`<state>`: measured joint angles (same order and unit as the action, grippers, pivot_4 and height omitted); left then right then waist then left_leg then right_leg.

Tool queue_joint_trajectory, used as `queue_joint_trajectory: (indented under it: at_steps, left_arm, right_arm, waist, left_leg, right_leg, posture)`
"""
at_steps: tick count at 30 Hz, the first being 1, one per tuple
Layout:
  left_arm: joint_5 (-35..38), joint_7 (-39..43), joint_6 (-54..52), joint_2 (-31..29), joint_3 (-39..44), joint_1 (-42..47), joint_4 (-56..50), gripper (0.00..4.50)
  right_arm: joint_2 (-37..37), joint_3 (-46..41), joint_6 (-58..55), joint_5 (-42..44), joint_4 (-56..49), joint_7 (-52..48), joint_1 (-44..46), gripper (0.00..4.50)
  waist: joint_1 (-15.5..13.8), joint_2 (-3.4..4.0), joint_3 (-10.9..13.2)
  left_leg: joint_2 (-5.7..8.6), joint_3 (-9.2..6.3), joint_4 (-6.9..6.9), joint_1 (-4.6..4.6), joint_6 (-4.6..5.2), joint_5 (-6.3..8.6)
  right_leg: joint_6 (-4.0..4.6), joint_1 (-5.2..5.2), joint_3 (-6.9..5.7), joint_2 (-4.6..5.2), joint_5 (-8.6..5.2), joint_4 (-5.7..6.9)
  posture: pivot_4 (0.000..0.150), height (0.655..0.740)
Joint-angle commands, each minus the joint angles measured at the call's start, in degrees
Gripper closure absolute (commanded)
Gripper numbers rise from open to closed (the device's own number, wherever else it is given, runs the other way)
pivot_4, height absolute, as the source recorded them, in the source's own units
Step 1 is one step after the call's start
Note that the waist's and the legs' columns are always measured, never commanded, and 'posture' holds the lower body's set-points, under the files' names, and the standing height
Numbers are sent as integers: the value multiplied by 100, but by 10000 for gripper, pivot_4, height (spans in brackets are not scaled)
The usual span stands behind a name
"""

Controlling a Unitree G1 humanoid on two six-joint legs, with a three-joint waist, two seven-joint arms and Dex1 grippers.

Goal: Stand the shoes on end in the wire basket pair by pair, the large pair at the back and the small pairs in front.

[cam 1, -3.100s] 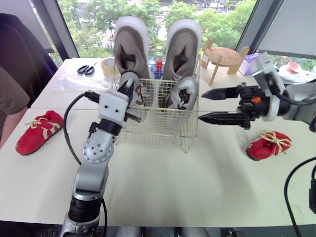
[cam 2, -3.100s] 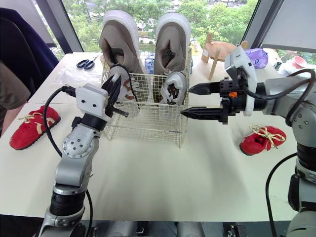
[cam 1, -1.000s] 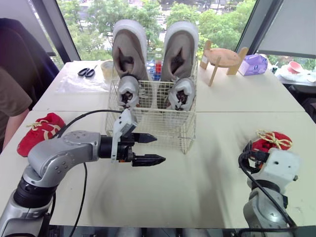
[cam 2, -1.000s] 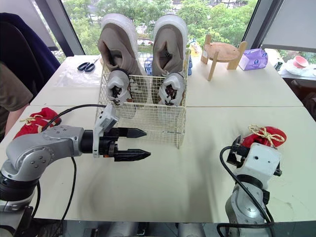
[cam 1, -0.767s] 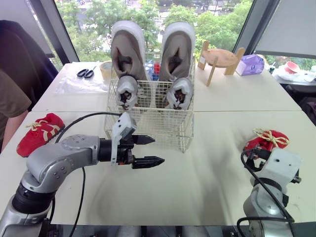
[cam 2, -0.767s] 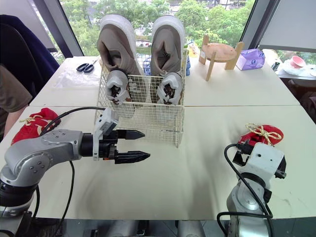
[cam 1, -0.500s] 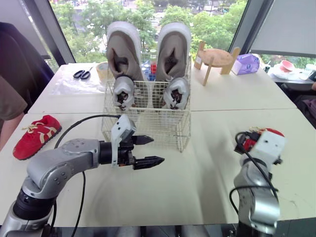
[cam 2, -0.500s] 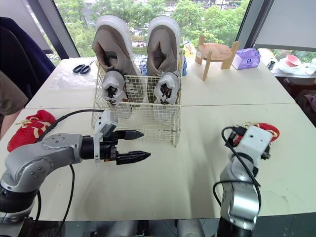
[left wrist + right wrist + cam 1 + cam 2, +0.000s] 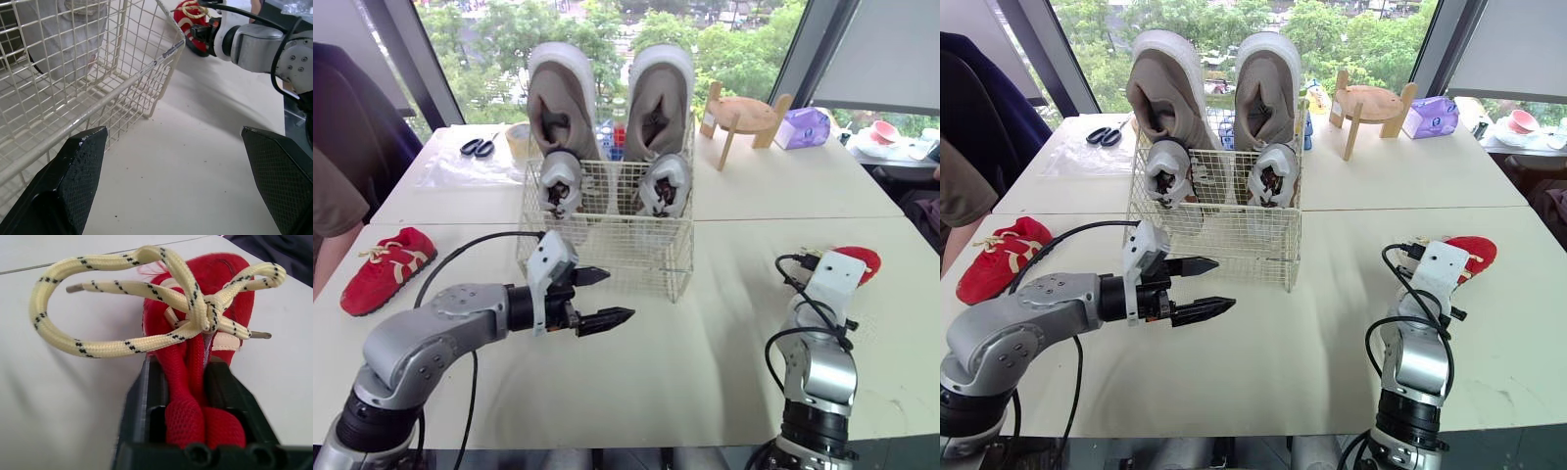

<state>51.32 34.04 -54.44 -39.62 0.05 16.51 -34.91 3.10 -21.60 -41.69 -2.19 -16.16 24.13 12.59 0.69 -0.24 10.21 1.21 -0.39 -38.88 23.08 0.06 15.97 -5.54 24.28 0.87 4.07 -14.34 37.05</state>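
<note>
From the head, the wire basket point(image 9: 607, 257) sits mid-table towards the far side. The large beige shoes point(image 9: 559, 98) stand on end at its back and the small grey shoes point(image 9: 663, 184) stand in front of them. The left gripper point(image 9: 618, 295) hangs just near of the basket over the white table point(image 9: 705, 362), its two fingers apart and holding nothing. The left red shoe point(image 9: 387, 269) lies flat by the left edge. The right red shoe point(image 9: 861, 260) shows at the right, just beyond the right wrist point(image 9: 833, 278). Scissors point(image 9: 475, 147), a roll of tape point(image 9: 517, 141) and a wooden stand point(image 9: 744, 113) sit on the far side.

From the left wrist, the black fingers point(image 9: 78, 171) are spread wide. The basket's corner is close and the right red shoe lies well beyond it.

From the right wrist, the right gripper point(image 9: 190, 382) is clamped on the right red shoe, its fabric squeezed between the fingers. The cream laces point(image 9: 161, 298) are tied in a bow above.
</note>
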Motion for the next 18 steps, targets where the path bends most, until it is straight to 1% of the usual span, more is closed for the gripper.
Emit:
queue_joint_trajectory:
  at_steps: [1,3,6,9,13,14,17,18]
  left_arm:
    - [-4,85,145,-54,166,29,-117,0]
    - [0,197,155,-139,262,72,15,0]
    - [79,350,147,-224,485,208,312,0]
    - [379,363,87,-171,801,430,641,0]
    - [1137,187,-100,-30,1301,920,1136,0]
    - [1308,129,-151,-6,1404,1050,1249,0]
    - [2000,-40,-330,-28,1827,1477,1674,0]
    - [2204,-119,-367,-61,1987,1637,1849,0]
  right_arm:
    - [235,52,3,-146,-243,-150,9,41845]
    - [530,187,168,-216,-411,-365,130,41845]
    - [1004,185,519,-48,-673,-824,545,41845]
    - [1611,266,1177,105,-761,-1480,1020,41845]
    - [2198,232,1964,813,-615,-2563,1967,41845]
    - [2279,168,2021,1053,-538,-2795,2206,41845]
    - [2885,-5,2082,1955,-192,-3915,3119,41845]
    - [3194,-17,2054,2203,-22,-4351,3446,41845]
  waist:
    - [8,0,0]
    - [15,5,3]
    - [29,18,11]
    - [34,20,14]
    - [32,13,18]
    - [28,10,16]
    - [17,9,21]
    - [15,9,21]
  left_leg:
    - [0,1,0,0,0,0]
    - [0,2,0,0,0,0]
    - [0,4,0,1,0,0]
    - [-1,6,0,3,0,0]
    - [-14,2,0,3,1,0]
    - [-15,1,0,5,1,0]
    - [-17,-2,0,7,2,1]
    - [-17,-1,-1,8,5,2]
  right_leg:
    - [0,0,0,0,0,0]
    - [0,1,1,-1,0,0]
    - [-1,5,1,-4,0,1]
    - [-3,9,4,-7,2,2]
    - [-21,11,4,-24,12,2]
    - [-22,11,3,-26,12,2]
    - [-23,11,2,-25,13,1]
    - [-23,11,2,-23,13,-2]
  posture:
    - [1500,7400]
    - [1500,7400]
    - [1500,7400]
    - [1500,7400]
    - [1500,7400]
    - [1500,7400]
    - [1500,7400]
    - [1500,7400]
